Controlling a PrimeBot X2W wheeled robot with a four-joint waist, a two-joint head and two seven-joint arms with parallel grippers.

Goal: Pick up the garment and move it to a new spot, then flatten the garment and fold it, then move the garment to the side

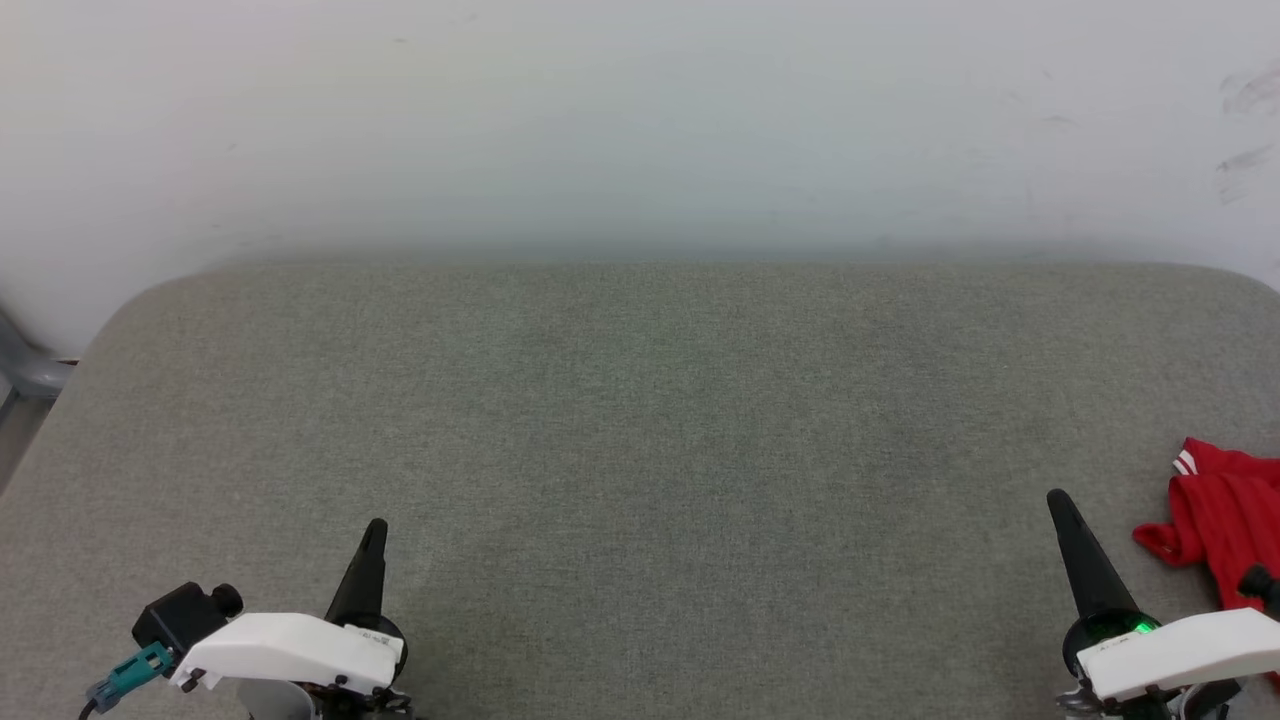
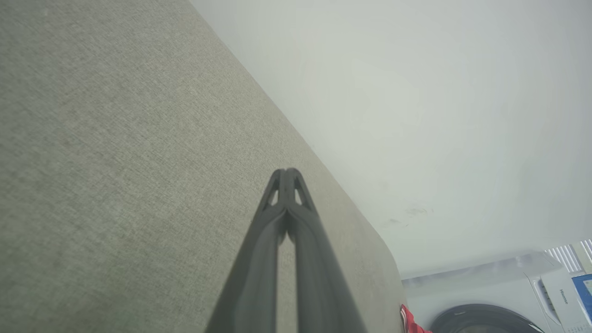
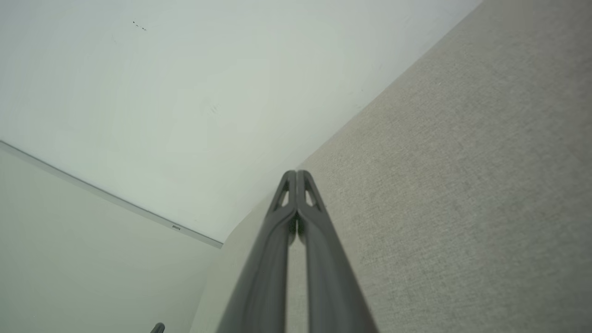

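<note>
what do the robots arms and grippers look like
Both the left gripper and the right gripper have two long, dark, tapering fingers with small slot cut-outs near the tips. Each wrist wears a white shell. The left carries a black block with a teal plug and cable; the right shows a green light on its black collar.

- One garment (image 1: 1225, 520), a red heap with striped white trim, at 4 o'clock in the head view.
- Two grippers: left gripper (image 1: 374, 528) at 7 o'clock, right gripper (image 1: 1058, 500) at 5 o'clock.
- Two dark fingers (image 2: 259, 259) on each, four in all.
- One grey fabric-covered table (image 1: 640, 420).
- One washing machine (image 2: 499, 289), at 5 o'clock in the left wrist view.
</note>
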